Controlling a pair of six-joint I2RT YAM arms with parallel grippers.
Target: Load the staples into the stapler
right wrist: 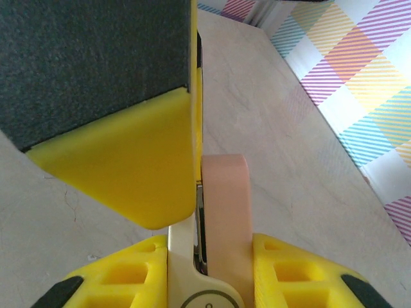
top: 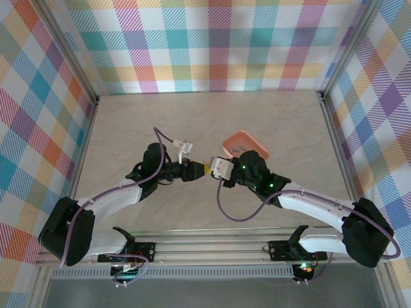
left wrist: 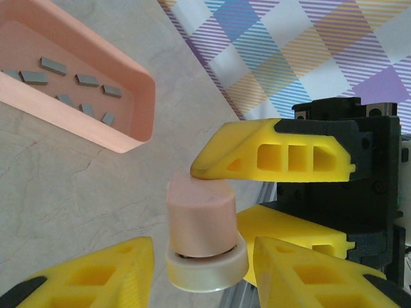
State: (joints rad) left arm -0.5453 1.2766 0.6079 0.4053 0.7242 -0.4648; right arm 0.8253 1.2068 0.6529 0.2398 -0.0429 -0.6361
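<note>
- The right end effector (right wrist: pixel 210 285) is clamped on the stapler (right wrist: pixel 225 205), with one yellow finger pressed against each side.
- The stapler is pink and white and sits over the middle of the table (top: pixel 160 122), where the two arms meet.
- The left end effector (left wrist: pixel 204 260) has its fingers apart. They flank the stapler's end, with a thin gap on each side.
- The staples (left wrist: pixel 64 83), small grey strips, lie scattered in the orange tray (left wrist: pixel 128 138), just beyond both end effectors.

Matt pink plastic stapler (left wrist: pixel 200 215); dull grey metal staples (left wrist: pixel 54 64).
</note>
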